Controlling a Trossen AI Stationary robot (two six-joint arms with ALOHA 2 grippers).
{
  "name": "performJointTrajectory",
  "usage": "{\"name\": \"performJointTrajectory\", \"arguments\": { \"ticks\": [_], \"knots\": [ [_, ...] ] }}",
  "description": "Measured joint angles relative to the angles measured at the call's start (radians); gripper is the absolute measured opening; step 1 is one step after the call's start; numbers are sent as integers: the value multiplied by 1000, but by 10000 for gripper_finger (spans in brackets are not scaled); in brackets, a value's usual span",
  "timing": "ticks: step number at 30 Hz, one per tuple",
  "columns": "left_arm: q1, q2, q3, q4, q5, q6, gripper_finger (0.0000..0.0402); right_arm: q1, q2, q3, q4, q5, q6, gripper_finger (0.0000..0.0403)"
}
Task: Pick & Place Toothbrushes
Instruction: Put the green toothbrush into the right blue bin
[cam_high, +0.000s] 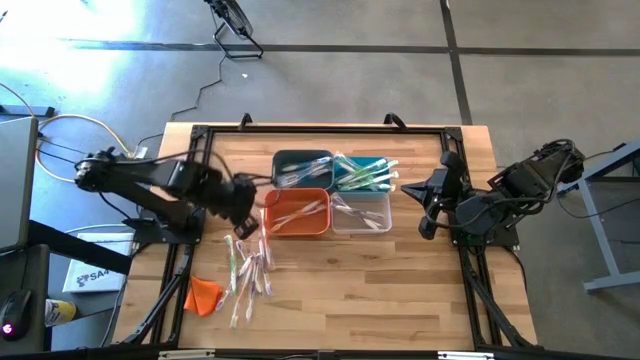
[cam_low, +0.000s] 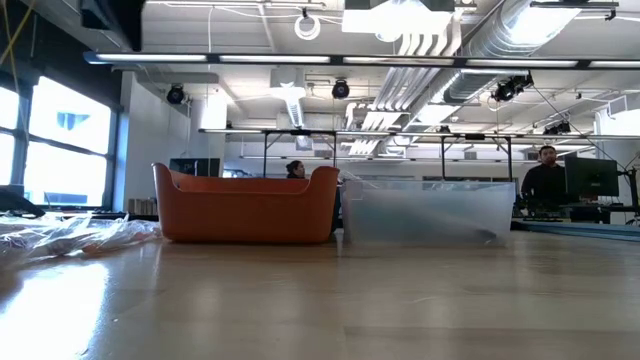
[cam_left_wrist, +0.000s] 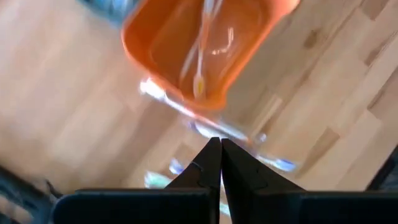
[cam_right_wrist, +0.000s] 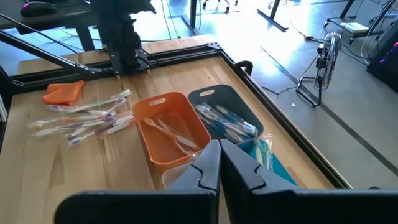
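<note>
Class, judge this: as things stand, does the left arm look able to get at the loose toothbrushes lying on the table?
Probably yes. The left gripper, shut, hovers just beside the loose toothbrushes, on bare table with nothing between; the orange bin sits off to one side.

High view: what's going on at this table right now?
Wrapped toothbrushes are being sorted into four bins. The left gripper is beside the orange bin, over the loose pile of toothbrushes; its jaws are shut, and it is unclear whether they pinch one. The orange, dark grey, teal and clear bins each already hold brushes. The right gripper waits, jaws shut, at the table's right side. An orange cloth lies near the pile.
</note>
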Motion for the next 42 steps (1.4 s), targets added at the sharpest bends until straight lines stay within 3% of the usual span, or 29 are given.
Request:
{"name": "performJointTrajectory", "arguments": {
  "ticks": [10,18,28,36,42],
  "knots": [
    [-280,-10,-175,33,1,-573,10,0,0,0,1,-2,0,2],
    [-494,-9,-296,210,4,-946,10,0,0,0,0,-4,0,2],
    [-636,23,-398,247,7,-1424,10,0,0,0,0,-27,0,2],
    [-640,78,-409,245,74,-1501,15,0,0,0,0,-30,0,2],
    [-641,115,-409,224,64,-1501,77,0,0,0,0,-27,0,2]
  ]
}}
